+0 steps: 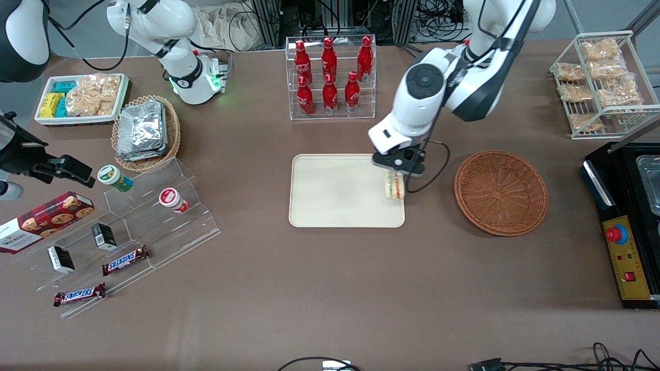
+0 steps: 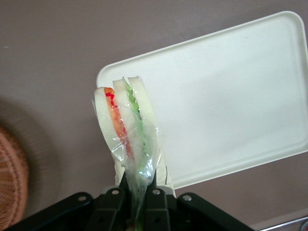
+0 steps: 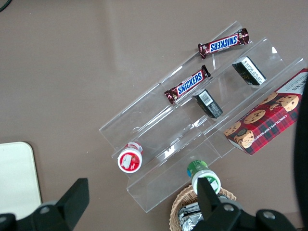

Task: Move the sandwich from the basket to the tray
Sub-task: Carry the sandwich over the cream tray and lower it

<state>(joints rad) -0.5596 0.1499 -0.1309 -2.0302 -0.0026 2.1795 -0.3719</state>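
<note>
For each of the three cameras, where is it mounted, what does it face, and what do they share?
Front: high above the table, looking down; both arms show, gripper holding sandwich over tray, basket beside.
Left wrist: faces down past fingers onto sandwich, tray.
Right wrist: faces down on candy bars, parked fingers showing.
Shared: tray.

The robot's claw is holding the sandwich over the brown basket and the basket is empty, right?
Not quite. The gripper holds the sandwich over the edge of the cream tray, not over the brown basket. The front view shows it. The basket is indeed empty.
</note>
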